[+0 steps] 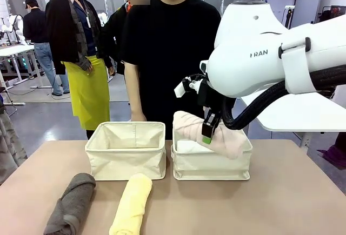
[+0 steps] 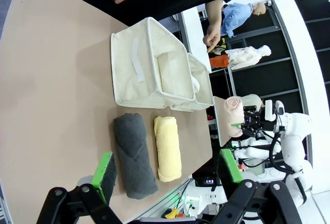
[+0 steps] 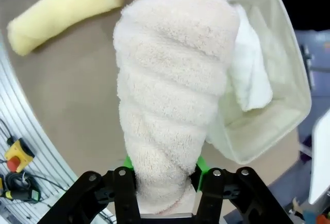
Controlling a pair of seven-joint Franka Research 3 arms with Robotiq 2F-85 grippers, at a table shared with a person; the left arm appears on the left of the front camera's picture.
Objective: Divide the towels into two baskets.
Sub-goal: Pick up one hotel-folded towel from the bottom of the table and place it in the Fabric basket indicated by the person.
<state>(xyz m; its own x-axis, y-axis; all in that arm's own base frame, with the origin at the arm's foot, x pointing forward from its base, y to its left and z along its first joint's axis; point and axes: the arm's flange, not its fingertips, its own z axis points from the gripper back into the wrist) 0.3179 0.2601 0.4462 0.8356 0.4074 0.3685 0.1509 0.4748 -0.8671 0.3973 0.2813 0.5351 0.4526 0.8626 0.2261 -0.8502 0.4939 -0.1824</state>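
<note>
"Peach terry is catching my eye first. Where is the peach towel [image 1: 219, 133] sitting?"

"It is hanging tilted over the right basket [image 1: 211, 167], with the right gripper [image 1: 207, 133] clamping it. In the right wrist view the fingers [image 3: 202, 168] are squeezing the middle of the roll between their green pads. The rest is sticking out on both sides above the basket's open top."

"Is it touching the basket?"

"I am not managing to tell. Its lower end is sitting close to the rim on the right side, but contact is unclear."

"Is anything lying inside?"

"The white towel [image 3: 250, 74] is lying in that same basket, against one wall."

"And the other two?"

"The dark grey towel [image 1: 70, 205] and the pale yellow towel [image 1: 131, 205] are lying side by side on the counter [image 1: 281, 202]. They are near each other but apart, both in front of the left basket [image 1: 127, 159]. The yellow one's far end is resting just beside that basket's front wall."

"What is the left gripper [image 2: 167, 171] doing?"

"It is hovering above the counter with its fingers [image 2: 105, 176] spread wide, holding nothing. The grey and yellow rolls are showing between them, farther off."

"And the person [image 1: 167, 46]?"

"Standing at the far side, right behind the two baskets, which are sitting next to each other."
</note>
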